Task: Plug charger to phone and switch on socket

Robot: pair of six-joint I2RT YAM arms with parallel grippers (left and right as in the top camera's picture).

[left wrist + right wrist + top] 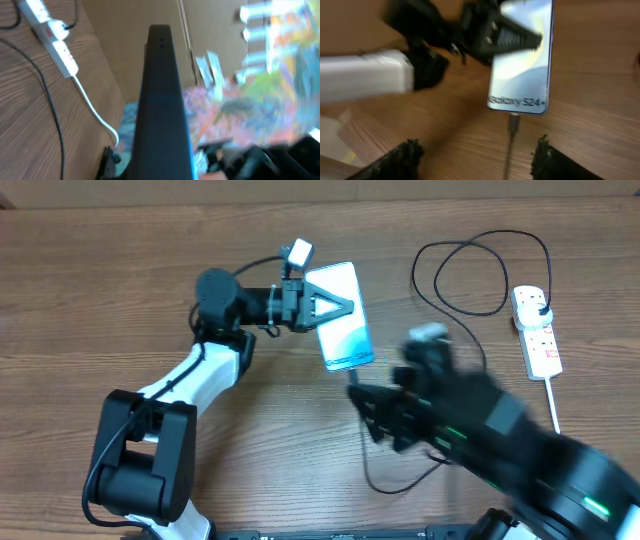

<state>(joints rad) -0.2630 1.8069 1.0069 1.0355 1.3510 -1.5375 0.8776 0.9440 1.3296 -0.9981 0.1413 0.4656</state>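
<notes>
Brown wood-grain table [120, 300] fills my overhead feed. The phone [348, 340] is just past the middle of it, slightly toward the far side, with its lit blue-teal screen facing up. My left gripper [340, 306] reaches in from the left and is clenched on the phone's far end, its black fingers [512, 37] lying across the glass. On the left wrist feed I see only the phone's dark edge running up the centre.

On the right wrist feed the "Galaxy S24+" lettering sits at the phone's near edge. The charger [509, 150] runs up between my fingers, and its connector tip [513, 121] meets that edge. The feed is too blurred for me to tell whether the tip is fully seated.

My right gripper [475, 150] is released, both fingers spread wide with nothing pinched. It sits just near of the phone, and the arm is smeared in the overhead view.

The socket [538, 335] lies far right, well apart from the phone. The white plug [537, 304] is in its far outlet, and its white cord [552, 405] trails toward the near side. The thin black cable loops on the table to the left of it.
</notes>
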